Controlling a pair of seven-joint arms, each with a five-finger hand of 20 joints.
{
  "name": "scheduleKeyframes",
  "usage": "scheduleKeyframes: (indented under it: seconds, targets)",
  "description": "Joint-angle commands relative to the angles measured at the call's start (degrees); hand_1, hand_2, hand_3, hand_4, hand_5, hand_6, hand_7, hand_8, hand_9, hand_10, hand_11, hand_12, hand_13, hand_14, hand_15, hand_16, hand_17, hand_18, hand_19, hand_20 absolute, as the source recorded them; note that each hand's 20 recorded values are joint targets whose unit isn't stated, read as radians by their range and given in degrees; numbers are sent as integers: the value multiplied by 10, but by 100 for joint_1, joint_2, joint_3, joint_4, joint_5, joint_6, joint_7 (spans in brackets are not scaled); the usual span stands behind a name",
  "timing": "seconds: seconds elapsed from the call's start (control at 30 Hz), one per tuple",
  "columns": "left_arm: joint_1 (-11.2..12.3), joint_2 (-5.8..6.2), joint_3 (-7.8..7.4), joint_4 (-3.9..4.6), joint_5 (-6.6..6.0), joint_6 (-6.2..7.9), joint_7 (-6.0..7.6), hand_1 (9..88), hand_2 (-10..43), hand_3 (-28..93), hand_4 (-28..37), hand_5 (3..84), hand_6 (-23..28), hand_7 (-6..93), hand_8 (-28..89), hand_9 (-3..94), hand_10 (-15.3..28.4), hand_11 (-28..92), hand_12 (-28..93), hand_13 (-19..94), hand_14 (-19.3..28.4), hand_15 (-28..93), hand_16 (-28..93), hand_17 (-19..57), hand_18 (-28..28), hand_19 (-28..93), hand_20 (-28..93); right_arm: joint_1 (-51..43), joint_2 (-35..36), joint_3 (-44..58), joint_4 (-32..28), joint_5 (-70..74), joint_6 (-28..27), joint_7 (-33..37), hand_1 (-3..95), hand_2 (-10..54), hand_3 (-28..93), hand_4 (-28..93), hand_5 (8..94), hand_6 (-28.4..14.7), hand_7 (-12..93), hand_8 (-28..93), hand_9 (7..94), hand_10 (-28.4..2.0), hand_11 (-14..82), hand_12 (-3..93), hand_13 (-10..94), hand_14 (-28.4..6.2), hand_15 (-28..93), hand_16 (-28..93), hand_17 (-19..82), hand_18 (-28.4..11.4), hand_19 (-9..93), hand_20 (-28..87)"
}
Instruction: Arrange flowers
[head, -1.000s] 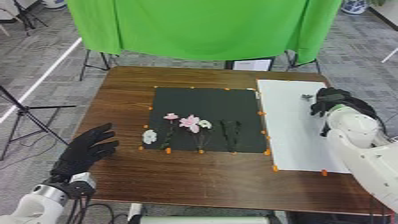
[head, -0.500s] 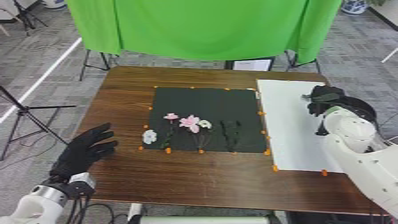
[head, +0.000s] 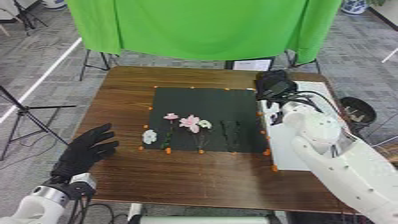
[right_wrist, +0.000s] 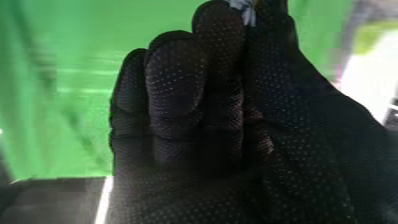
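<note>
"Pale piece (right_wrist: 242, 7) and right hand (head: 274, 85) have moved inward, yes?"
"Yes, fingertips and thumb pinching it above where the white sheet (head: 287, 150) meets the dark mat (head: 204, 100)."
"Handling?"
"Likely light, fragile; grip any stem."
"Left hand (head: 82, 154)?"
"Loosely open, near the mat."

Flowers (head: 189, 123) on mat (head: 209, 100); paper sheet (head: 285, 150) right of mat.
</note>
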Motion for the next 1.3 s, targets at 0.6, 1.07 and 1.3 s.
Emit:
scheduleKeyframes:
  seconds: [0.6,1.07,1.3]
  targets:
    - [-69,-2,70,44,41,-70,-51,259,-21,723,-283,306,60,224,-122,255,133,291,144,229,181,428,-52,-76,222,469,55,262,-427,-785,331,-220,-110,-287,409,-95,804,-283,629,45,519,10,825,-50,242,407,711,-40,617,266,247,-154,687,393]
    - [-83,40,75,67,46,-116,-68,260,-21,722,-283,306,60,223,-121,256,135,291,144,229,182,428,-51,-76,222,470,56,211,-339,-800,332,-407,-213,-162,354,-95,779,-283,592,43,510,4,757,-63,337,308,669,-45,631,256,227,-160,680,400]
    - [-7,-4,46,30,46,-69,-27,261,-20,721,-283,306,59,223,-121,255,135,291,145,230,181,427,-51,-77,222,469,55,215,-255,-443,245,-253,-71,69,311,-95,804,-283,589,44,487,-4,737,-69,362,272,656,-50,636,256,223,-162,678,403]
